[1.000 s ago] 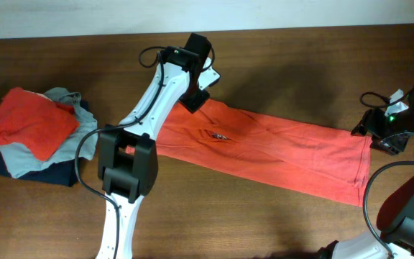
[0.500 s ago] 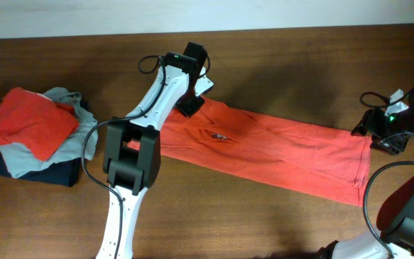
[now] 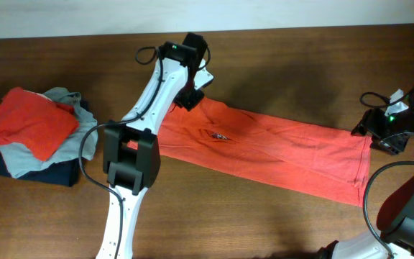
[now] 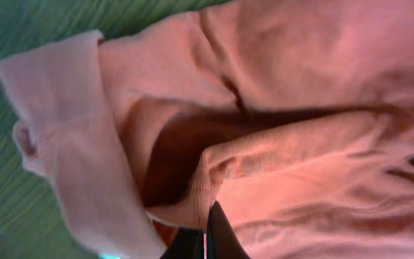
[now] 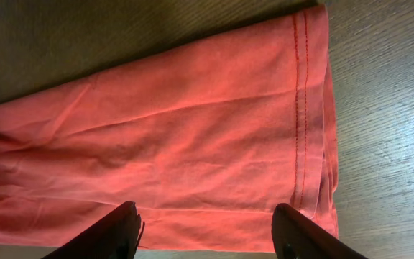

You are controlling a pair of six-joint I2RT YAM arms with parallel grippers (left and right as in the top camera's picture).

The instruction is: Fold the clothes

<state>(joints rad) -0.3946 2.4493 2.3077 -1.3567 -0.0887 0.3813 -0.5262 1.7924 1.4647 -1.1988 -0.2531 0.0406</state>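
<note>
T-shirt (image 3: 279, 147), folded into a long orange-red band, lies slantwise on the brown wooden table (image 3: 264, 223), its upper-left end under the left gripper (image 3: 191, 97) and its hemmed end beneath the right gripper (image 3: 381, 133). A pile (image 3: 34, 133) of other clothes sits well apart at the left, with a white wall (image 3: 85, 18) behind. Left fingers (image 4: 218, 234) are clenched on a T-shirt fold; right fingers (image 5: 106, 234) stand spread, holding nothing.

Bare table (image 3: 264, 216) fronts the T-shirt (image 3: 279, 151); the clothes pile (image 3: 34, 133) lies apart at the left.
</note>
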